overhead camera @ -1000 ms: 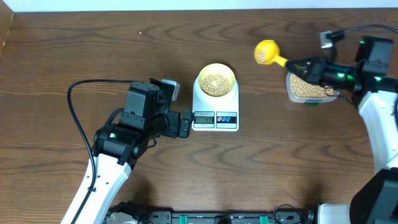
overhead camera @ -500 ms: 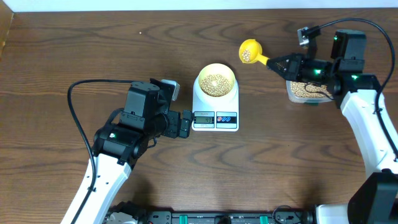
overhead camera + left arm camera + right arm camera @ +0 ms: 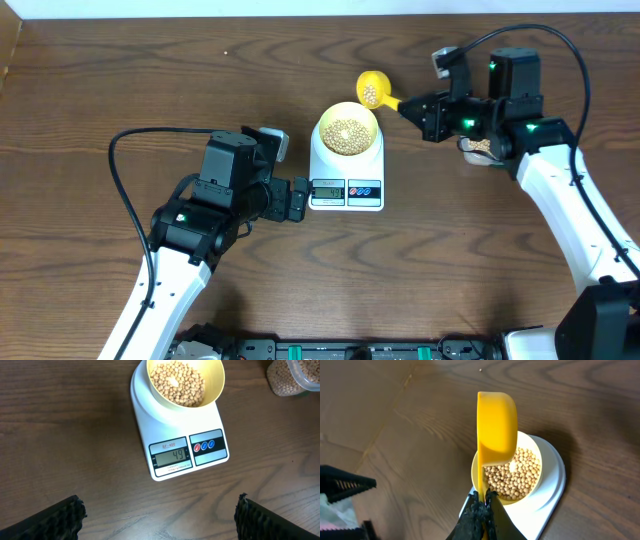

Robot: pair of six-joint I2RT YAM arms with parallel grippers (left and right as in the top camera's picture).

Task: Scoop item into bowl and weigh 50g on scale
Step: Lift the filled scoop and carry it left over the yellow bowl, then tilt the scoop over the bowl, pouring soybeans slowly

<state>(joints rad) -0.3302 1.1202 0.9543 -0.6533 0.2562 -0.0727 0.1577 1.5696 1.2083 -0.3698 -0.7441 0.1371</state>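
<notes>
A pale yellow bowl holding tan beans stands on the white scale. In the left wrist view the scale has a display reading 49, and the bowl holds the beans. My right gripper is shut on the handle of a yellow scoop with a few beans in it, hovering just beyond the bowl's far right rim. In the right wrist view the scoop hangs over the bowl from my right gripper. My left gripper stands open beside the scale's front left, holding nothing.
A clear plastic tub of beans sits to the right of the scale, mostly hidden under my right arm. In the left wrist view the tub shows at the top right. A black cable loops by the left arm.
My right arm has swung left with the scoop, from above the tub to the bowl's far right rim. The left arm and scale have not moved.
</notes>
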